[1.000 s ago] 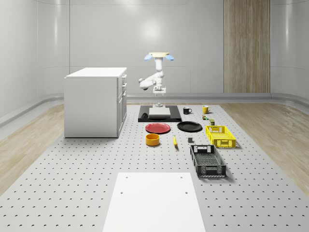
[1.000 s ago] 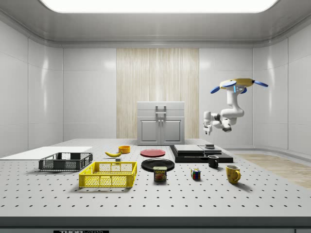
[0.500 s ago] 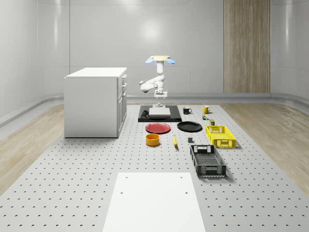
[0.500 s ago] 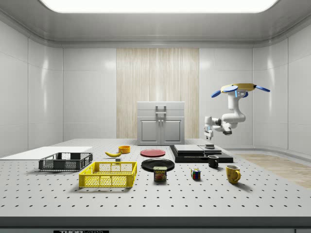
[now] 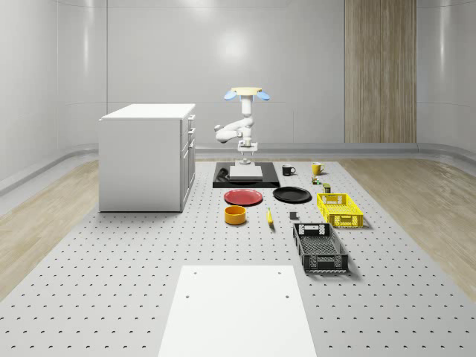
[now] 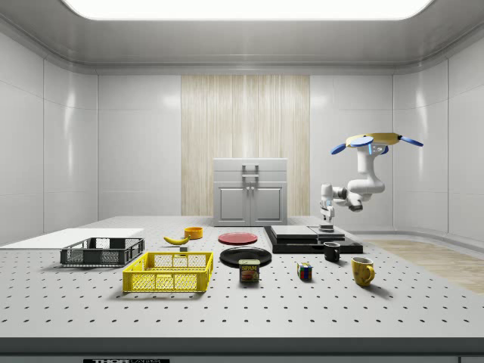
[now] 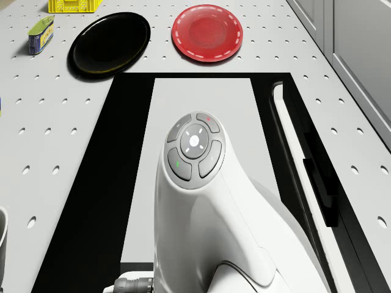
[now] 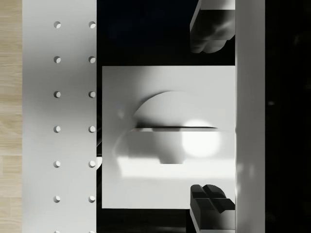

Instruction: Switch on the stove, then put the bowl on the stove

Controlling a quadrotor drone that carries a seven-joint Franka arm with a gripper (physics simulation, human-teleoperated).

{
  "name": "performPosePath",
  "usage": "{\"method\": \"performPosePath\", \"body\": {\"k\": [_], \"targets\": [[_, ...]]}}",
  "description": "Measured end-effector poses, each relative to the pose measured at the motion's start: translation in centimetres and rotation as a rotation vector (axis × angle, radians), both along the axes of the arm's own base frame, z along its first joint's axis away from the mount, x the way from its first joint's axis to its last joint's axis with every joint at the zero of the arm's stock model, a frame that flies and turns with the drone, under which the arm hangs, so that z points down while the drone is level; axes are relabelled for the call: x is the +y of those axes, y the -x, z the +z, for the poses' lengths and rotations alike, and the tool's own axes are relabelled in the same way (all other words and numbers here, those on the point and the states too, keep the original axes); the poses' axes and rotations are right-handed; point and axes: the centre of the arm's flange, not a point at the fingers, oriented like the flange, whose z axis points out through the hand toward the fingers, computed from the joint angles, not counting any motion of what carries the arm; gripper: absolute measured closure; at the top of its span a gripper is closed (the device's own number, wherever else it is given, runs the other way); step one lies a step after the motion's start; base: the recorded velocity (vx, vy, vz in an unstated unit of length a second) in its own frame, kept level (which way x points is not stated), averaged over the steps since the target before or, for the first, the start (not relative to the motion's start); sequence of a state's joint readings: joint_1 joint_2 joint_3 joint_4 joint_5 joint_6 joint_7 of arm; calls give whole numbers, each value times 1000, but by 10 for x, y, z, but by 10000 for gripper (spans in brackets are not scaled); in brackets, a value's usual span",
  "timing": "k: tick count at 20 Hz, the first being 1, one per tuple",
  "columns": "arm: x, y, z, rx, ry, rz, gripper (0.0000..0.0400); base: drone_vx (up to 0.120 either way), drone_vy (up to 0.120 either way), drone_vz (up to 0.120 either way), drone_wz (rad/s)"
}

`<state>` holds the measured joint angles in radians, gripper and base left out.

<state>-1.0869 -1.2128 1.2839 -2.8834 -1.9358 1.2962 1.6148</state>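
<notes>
The stove (image 5: pixel 256 181) is a black slab with a pale plate (image 7: pixel 201 104) on it, at the far end of the table. The orange bowl (image 5: pixel 236 215) stands on the table nearer the camera, past a red plate; it is also in the side view (image 6: pixel 193 232). The drone (image 5: pixel 247 93) hovers above the stove's far end (image 6: pixel 376 141). My gripper (image 6: pixel 327 224) points straight down, just over the stove. In the wrist view the gripper (image 8: pixel 209 119) is open, its fingers (image 8: pixel 214 29) either side of a pale square panel with a rounded raised piece (image 8: pixel 165 111).
A white cabinet (image 5: pixel 145 156) stands at the whole-scene view's left of the stove. A red plate (image 5: pixel 243 197), a black plate (image 5: pixel 291 195), a banana (image 5: pixel 269 216), two mugs (image 5: pixel 288 170), a yellow crate (image 5: pixel 339 209) and a black crate (image 5: pixel 320 247) lie on the table.
The drone has sunk a little and drifted toward the side view's right. The arm has swung the gripper down, from well above the stove to just over its far end.
</notes>
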Motion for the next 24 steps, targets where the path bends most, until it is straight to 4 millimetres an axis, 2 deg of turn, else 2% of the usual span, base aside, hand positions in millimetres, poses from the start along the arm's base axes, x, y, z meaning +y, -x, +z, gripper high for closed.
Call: {"method": "performPosePath", "body": {"k": [10,16,24], "targets": [[0,-25,11,0,0,0,0,0,0,0,0],[7,-30,18,0,0,0,0,0,0,0,0],[9,-31,37,0,0,0,0,0,0,0,0]]}}
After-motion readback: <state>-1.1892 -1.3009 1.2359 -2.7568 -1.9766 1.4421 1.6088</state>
